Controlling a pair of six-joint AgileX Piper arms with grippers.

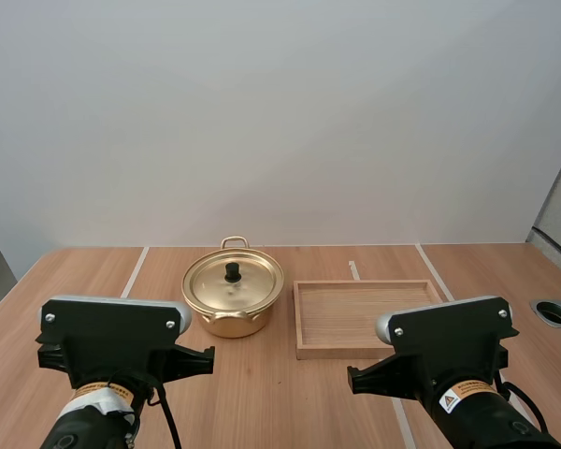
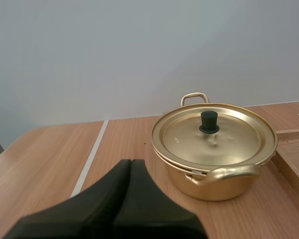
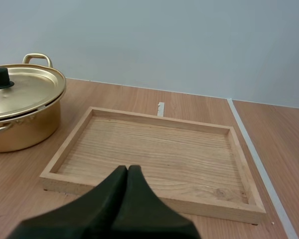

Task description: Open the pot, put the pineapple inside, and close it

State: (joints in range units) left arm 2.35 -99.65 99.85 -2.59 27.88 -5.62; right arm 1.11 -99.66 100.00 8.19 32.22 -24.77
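Here the left claw (image 2: 131, 163) and right claw (image 3: 127, 169) each lie pressed together, gripping nothing. The high view shows the pot (image 1: 229, 323), lid (image 1: 251, 285) on, at 9 o'clock of the tray (image 1: 303, 323) on the desk (image 1: 262, 393), handles toward 12 and 6; the left wrist view faces its near handle (image 2: 229, 173).

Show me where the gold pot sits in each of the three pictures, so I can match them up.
High view: pot just left of the wooden tray.
Left wrist view: pot just beyond the left gripper, tray edge beside it.
Right wrist view: pot beside the tray that lies before the right gripper.
Shared landmark: the black knob on the lid.
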